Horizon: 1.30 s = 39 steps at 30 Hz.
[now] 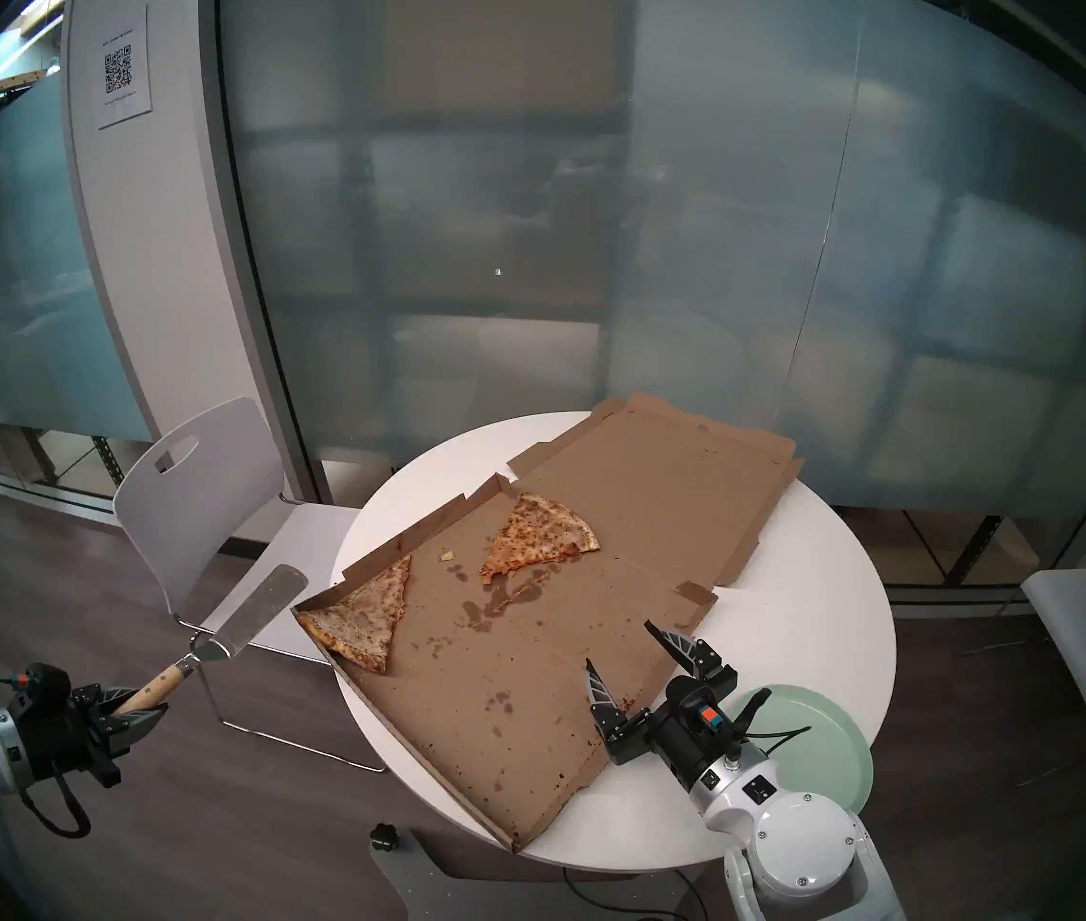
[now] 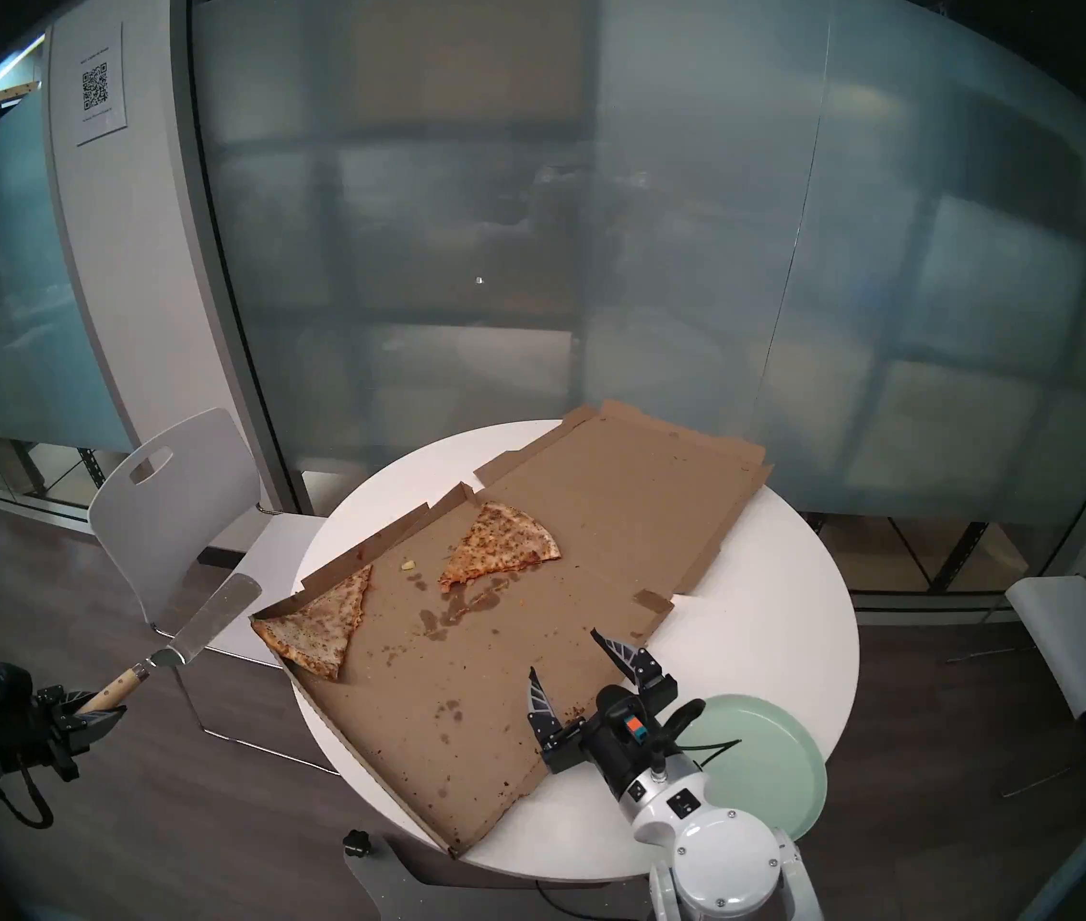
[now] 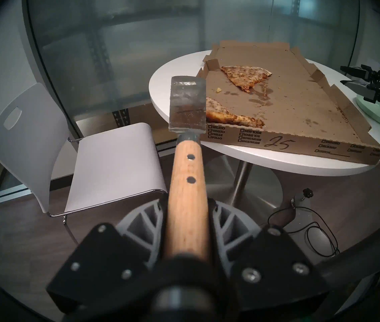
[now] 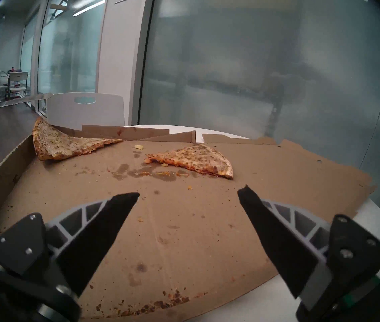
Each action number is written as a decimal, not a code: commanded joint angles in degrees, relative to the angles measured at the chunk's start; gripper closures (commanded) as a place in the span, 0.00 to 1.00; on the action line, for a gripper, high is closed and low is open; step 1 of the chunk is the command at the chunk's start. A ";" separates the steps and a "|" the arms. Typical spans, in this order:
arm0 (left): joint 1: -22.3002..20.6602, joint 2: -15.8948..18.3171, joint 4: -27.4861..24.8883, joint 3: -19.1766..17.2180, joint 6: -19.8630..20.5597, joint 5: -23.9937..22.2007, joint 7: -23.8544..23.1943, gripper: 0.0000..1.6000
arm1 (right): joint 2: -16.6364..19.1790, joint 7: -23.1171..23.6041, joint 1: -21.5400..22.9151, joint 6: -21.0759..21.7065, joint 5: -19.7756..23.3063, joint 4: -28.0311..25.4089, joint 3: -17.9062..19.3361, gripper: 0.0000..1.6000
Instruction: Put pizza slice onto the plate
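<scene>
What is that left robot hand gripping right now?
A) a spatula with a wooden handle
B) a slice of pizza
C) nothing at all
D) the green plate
A: the left gripper is closed around the wooden handle of the spatula, whose metal blade points toward the pizza box.

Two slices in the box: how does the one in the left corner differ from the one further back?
The pizza slice is longer, narrower and pale tan; the other slice is shorter, wider and more orange. The pizza slice lies in the corner of the box, its crust riding up the wall; the other slice lies flat in the open, ragged-tipped, by grease stains. Both are untouched, brown-speckled cheese slices.
</scene>
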 commanded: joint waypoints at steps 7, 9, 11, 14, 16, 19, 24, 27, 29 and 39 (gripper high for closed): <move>0.00 -0.01 -0.70 -1.27 -0.05 -0.26 -0.30 1.00 | 1.07 1.41 7.97 3.34 -1.73 3.65 -3.37 1.00; 0.10 0.04 -0.89 -1.42 0.01 -0.26 -0.51 1.00 | 1.05 1.84 8.89 3.89 -2.07 3.89 -3.62 1.00; 0.12 0.12 -0.93 -1.46 -0.04 -0.23 -0.70 1.00 | 1.04 2.70 9.83 4.76 -2.37 3.61 -3.85 1.00; 0.12 0.24 -1.13 -1.40 -0.04 -0.18 -1.01 1.00 | 1.22 3.87 10.95 6.24 -3.02 2.90 -4.17 1.00; 0.16 0.40 -1.25 -1.12 0.02 -0.02 -1.25 1.00 | 1.66 4.72 11.66 7.38 -3.78 2.54 -4.48 1.00; 0.53 0.78 -1.97 -0.67 0.29 0.46 -1.78 1.00 | 2.30 6.16 12.92 9.23 -4.93 2.71 -5.02 1.00; 0.33 1.91 -1.44 0.29 0.06 2.02 -1.60 1.00 | 2.84 7.80 13.89 10.99 -6.34 3.19 -5.94 1.00; 0.01 2.47 -1.07 0.43 0.15 2.46 -1.68 1.00 | 2.91 8.17 13.95 11.45 -6.80 3.30 -6.22 1.00; -0.31 3.05 -0.95 0.48 0.31 3.05 -1.69 1.00 | 2.97 8.55 13.91 11.88 -7.06 3.40 -6.42 1.00; -1.87 4.92 -0.94 -0.36 1.37 4.29 -2.83 1.00 | 4.04 9.14 14.05 12.19 -9.70 4.99 -7.28 1.00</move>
